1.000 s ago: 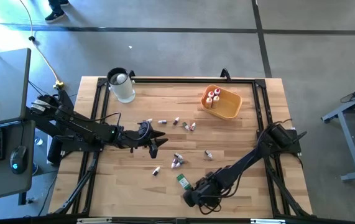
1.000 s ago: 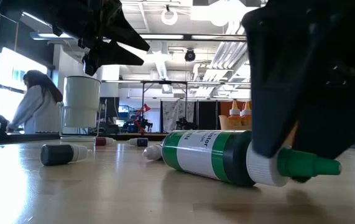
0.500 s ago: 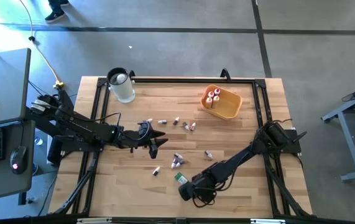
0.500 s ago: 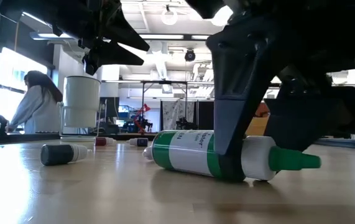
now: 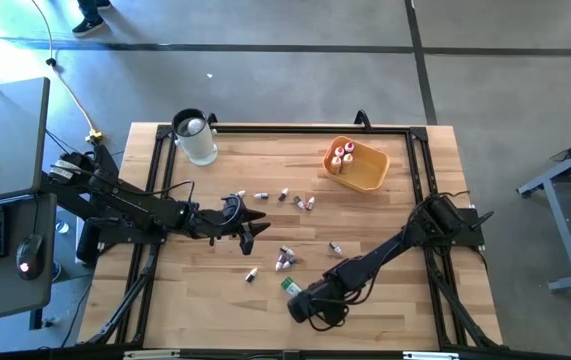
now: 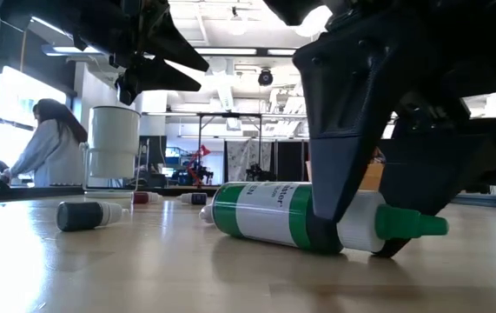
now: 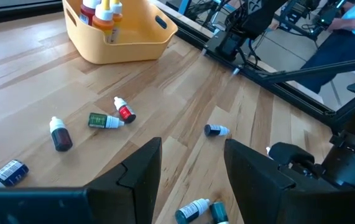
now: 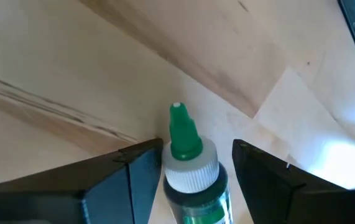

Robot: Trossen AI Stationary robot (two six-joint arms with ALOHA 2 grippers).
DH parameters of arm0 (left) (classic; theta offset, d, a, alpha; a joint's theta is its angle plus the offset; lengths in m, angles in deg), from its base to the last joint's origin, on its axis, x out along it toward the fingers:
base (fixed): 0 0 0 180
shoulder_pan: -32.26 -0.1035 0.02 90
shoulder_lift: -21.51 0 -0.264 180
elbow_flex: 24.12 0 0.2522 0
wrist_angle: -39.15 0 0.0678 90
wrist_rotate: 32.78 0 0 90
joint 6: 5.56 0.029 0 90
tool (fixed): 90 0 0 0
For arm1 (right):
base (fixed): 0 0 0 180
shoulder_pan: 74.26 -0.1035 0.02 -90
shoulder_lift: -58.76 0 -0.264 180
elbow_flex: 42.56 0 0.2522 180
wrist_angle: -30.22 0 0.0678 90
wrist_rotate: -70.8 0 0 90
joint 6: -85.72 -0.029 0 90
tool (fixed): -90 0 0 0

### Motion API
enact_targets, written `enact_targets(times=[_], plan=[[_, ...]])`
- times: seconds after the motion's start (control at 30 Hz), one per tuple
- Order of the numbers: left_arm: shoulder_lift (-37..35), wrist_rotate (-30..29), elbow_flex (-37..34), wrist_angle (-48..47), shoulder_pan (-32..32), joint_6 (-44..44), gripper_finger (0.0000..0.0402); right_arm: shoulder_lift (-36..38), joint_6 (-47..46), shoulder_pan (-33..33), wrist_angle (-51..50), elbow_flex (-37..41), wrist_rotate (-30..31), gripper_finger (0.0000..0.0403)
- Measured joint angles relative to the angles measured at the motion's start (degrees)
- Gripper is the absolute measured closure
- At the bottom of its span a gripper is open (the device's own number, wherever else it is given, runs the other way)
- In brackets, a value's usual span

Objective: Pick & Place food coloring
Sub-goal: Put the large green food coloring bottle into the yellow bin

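1. Green-labelled food coloring bottle (image 6: 304,217) with white collar and green tip lies on its side on the wooden bench (image 5: 385,215), near the front edge.
2. Right claw (image 8: 193,171) is down over it, one finger on each side of the neck; fingers close alongside, contact cannot be told.
3. Other small bottles (image 7: 107,120) lie scattered mid-bench.
4. Orange-yellow plastic tray (image 5: 369,172) at the far right holds a few upright bottles.
5. Left claw (image 5: 252,225) hovers mid-bench, fingers apart, holding nothing.
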Motion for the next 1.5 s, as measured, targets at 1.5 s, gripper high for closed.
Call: enact_targets(times=[1.5], plan=[[-0.04,-4.03,0.00,5.20,0.00,-0.20,0.0229,35.68,-54.61,1.26,-16.27,0.04,26.49,0.0290]])
